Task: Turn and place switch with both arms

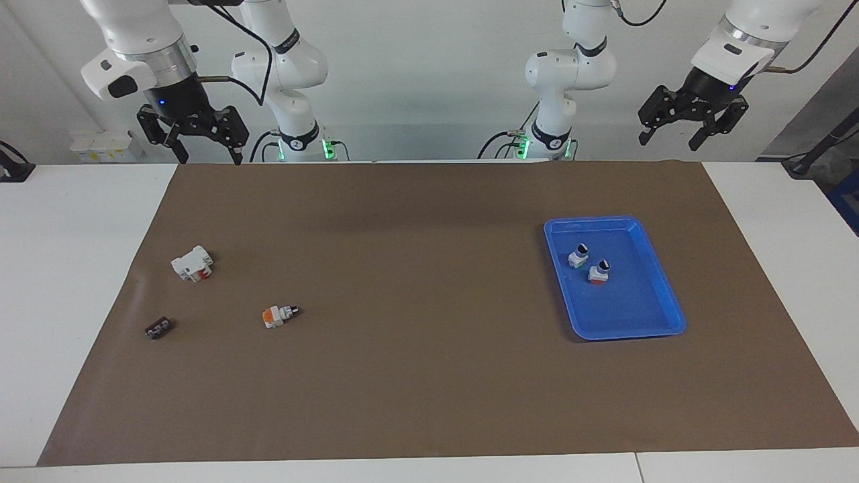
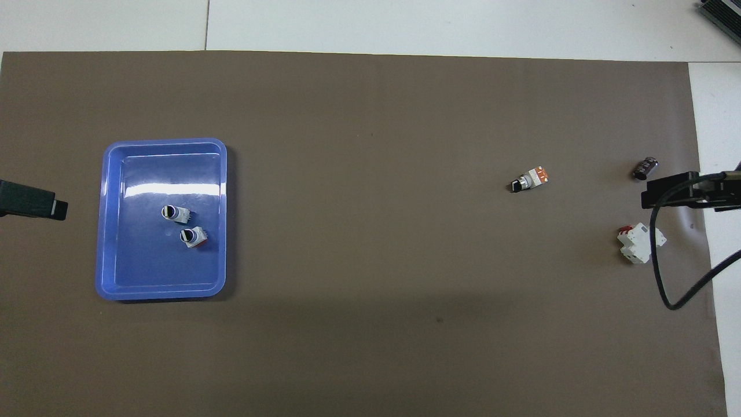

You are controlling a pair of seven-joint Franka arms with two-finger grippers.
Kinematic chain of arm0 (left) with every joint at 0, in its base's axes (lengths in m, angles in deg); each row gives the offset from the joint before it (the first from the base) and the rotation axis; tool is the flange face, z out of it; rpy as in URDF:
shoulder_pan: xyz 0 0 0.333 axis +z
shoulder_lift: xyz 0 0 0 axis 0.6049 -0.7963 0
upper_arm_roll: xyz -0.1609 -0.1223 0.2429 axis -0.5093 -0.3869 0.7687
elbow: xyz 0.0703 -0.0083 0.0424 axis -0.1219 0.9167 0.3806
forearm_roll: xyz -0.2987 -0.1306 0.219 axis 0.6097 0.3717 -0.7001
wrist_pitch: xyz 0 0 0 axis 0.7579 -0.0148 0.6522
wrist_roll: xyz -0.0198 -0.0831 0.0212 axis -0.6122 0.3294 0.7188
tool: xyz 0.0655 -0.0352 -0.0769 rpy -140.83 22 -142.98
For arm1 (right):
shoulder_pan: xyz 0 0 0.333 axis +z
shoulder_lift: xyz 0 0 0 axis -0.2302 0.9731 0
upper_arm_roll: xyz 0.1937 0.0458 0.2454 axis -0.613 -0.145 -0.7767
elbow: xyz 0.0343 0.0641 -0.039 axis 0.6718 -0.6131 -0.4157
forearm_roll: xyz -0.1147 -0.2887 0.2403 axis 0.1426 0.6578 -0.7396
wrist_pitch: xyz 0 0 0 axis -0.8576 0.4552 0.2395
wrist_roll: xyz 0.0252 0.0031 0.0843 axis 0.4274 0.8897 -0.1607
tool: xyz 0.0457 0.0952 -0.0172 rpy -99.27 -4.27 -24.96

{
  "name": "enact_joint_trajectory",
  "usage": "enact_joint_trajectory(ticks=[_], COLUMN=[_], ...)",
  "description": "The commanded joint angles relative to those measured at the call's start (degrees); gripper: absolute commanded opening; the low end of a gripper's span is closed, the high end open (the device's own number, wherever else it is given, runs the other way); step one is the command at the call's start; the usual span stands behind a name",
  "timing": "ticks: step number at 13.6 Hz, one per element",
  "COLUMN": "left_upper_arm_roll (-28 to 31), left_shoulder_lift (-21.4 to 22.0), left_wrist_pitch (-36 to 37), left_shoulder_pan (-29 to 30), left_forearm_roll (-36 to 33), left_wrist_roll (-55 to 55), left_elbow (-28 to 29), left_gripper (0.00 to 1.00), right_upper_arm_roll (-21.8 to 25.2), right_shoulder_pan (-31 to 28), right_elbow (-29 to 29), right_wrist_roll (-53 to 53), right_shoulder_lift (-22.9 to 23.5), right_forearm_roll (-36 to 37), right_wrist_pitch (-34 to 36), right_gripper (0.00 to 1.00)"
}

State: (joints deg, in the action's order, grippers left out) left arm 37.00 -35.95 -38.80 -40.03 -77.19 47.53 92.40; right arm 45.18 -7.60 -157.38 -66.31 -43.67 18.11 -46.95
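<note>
The switch [image 1: 578, 256] [image 2: 173, 212], white with a green base and a black round cap, stands in the blue tray [image 1: 673, 303] [image 2: 105, 231]. A like switch with a red base [image 1: 598, 272] [image 2: 193, 237] stands beside it. My left gripper [image 1: 669, 143] hangs open and empty, high above the table edge at the left arm's end, well apart from the tray. In the overhead view only one of its fingers [image 2: 35, 201] shows. Raised at the right arm's end, my right gripper [image 1: 209, 159] is open and holds nothing; the overhead view catches one finger [image 2: 666, 196].
On the brown mat [image 1: 416, 268] toward the right arm's end lie a switch with an orange block [image 1: 278, 314] [image 2: 529, 179], a larger white blocky part with red [image 1: 192, 263] [image 2: 639, 243] and a small dark part [image 1: 158, 328] [image 2: 645, 168].
</note>
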Motion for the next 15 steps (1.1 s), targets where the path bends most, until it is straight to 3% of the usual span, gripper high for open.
enact_joint_trajectory(ticks=[1, 15], left_upper_arm_roll=[0.39, 0.56], left_shoulder_lift=[-1.7, -0.39], left_wrist_pitch=[4.17, 3.03], left_shoulder_pan=[-0.61, -1.41], left_forearm_roll=[-1.73, -3.31], left_wrist_roll=[-0.83, -2.32], left_elbow=[-3.54, -1.18], left_gripper=[1.0, 1.0], right_upper_arm_roll=[0.34, 0.08], right_shoulder_pan=[0.27, 0.36], right_elbow=[-0.62, -0.62], right_wrist_roll=[-1.01, -1.01], right_shoulder_lift=[-0.73, -0.82], right_forearm_roll=[-0.1, -0.1], right_wrist_pitch=[0.12, 0.21], right_gripper=[0.99, 0.99])
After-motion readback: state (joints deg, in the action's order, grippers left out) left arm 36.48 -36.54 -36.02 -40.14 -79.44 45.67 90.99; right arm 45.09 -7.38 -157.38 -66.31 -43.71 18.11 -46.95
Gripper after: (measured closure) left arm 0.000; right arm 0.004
